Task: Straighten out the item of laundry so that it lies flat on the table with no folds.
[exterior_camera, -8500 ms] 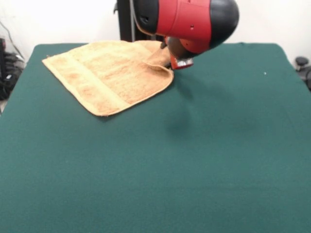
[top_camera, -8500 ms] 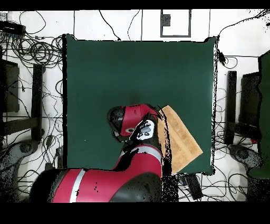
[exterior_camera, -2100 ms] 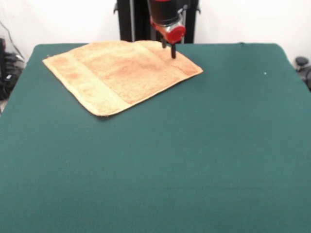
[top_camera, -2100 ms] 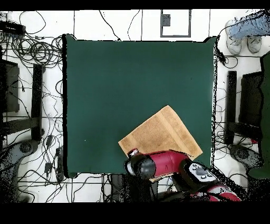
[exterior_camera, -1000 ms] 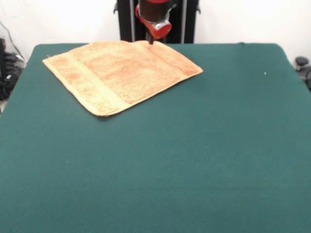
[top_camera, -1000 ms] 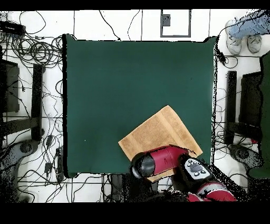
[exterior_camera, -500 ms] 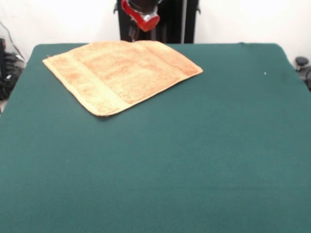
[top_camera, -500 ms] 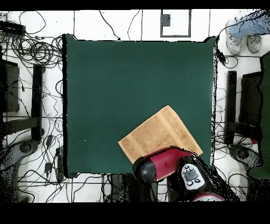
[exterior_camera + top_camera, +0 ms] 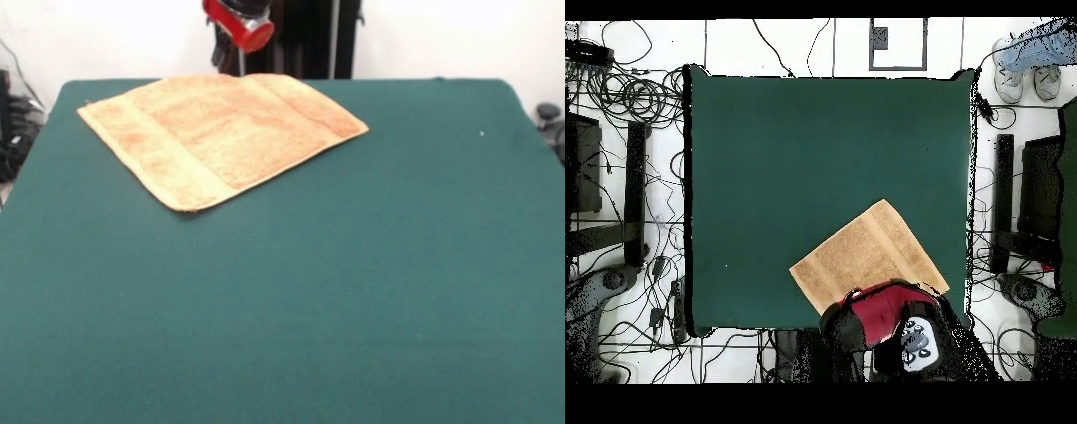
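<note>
The item of laundry (image 9: 221,132) is an orange-tan towel lying spread out and turned at an angle on the far left part of the green table (image 9: 353,265). I see no folded-over corner; a paler band runs near its left end. In the overhead view the towel (image 9: 865,255) sits by the table's (image 9: 785,150) lower right edge, and the red arm (image 9: 875,315) hides its lowest corner. My gripper (image 9: 237,25) hangs above the towel's far edge at the top of the front view, apart from the cloth.
A black column (image 9: 300,40) stands behind the table's far edge. Cables (image 9: 635,100) and dark equipment (image 9: 1035,200) lie on the floor around the table. A person's shoes (image 9: 1025,75) show at the overhead view's top right.
The folded corner has been laid open, so the towel is spread out. Over the last second the gripper has risen and drifted left off the towel, and the cloth has stayed still.
</note>
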Robot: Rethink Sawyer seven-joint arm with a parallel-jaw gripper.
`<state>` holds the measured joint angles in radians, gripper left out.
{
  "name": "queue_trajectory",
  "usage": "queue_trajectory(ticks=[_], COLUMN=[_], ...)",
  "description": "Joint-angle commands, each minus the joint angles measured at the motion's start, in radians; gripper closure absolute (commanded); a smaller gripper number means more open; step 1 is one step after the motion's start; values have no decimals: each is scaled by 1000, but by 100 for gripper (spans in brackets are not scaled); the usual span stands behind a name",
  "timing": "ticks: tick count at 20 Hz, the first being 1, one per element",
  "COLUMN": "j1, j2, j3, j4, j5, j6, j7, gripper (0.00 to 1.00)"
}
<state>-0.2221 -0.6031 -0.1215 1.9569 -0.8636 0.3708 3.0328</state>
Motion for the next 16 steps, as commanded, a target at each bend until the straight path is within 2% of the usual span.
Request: queue_trajectory(ticks=[1,9,13,16], j1=[25,-25,-63,-53], j2=[168,198,180,176], j3=[-103,-135,-109,-121], j4=[-139,-128,-120,-117], j5=[27,89,101,117], j6=[-354,-488,-475,-474], j7=[189,100,67,58], gripper=[100,100,100,100])
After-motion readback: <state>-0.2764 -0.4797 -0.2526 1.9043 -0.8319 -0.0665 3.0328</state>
